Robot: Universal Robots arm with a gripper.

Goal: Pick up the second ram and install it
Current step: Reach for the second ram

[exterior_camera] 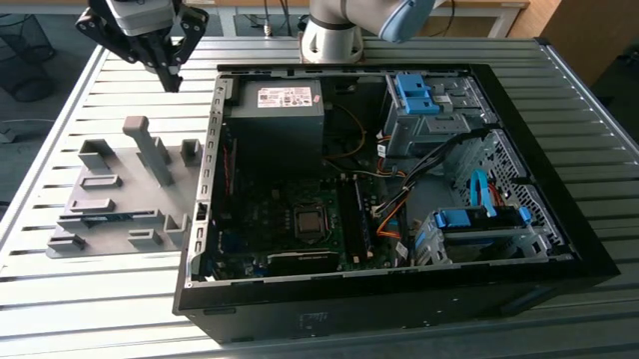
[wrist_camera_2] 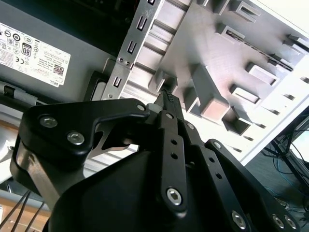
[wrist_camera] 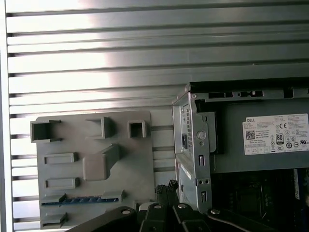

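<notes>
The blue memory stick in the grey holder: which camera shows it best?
The first wrist view: it looks straight down on the second ram, a blue strip in the grey holder. The exterior view shows a thinner blue sliver. In the second wrist view I cannot pick it out.

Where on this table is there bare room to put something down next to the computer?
Bare slats lie between the grey holder plate and the table edge by the arm's base, though the gripper hangs over that patch. Another free strip runs along the computer case at the exterior view's right. Inside the case it is crowded with cables.
</notes>
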